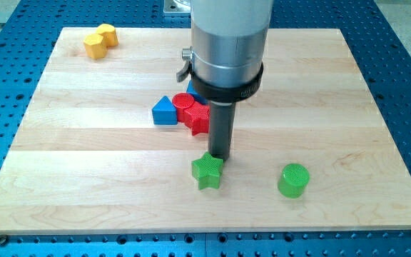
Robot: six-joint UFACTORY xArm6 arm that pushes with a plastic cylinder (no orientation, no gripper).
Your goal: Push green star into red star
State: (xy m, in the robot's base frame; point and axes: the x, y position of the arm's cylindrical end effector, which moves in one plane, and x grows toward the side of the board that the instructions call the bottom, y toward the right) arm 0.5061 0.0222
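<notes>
A: Item one, the board?
B: A pale wooden board [120,200], planked, is laid on a blue perforated table [405,86]. Wide bare wood is seen at the view's left, right and bottom.

A: The blocks?
B: A green cylinder [293,180] is set well right. A green star [207,171], ribbed, is placed below the red star [198,118], apart from it. A blue triangular block [165,111] touches the red cluster. A yellow block [100,41] is kept top left.

A: The tool?
B: No gripper is fitted; my tip [219,158] is set against the green star's upper edge.
</notes>
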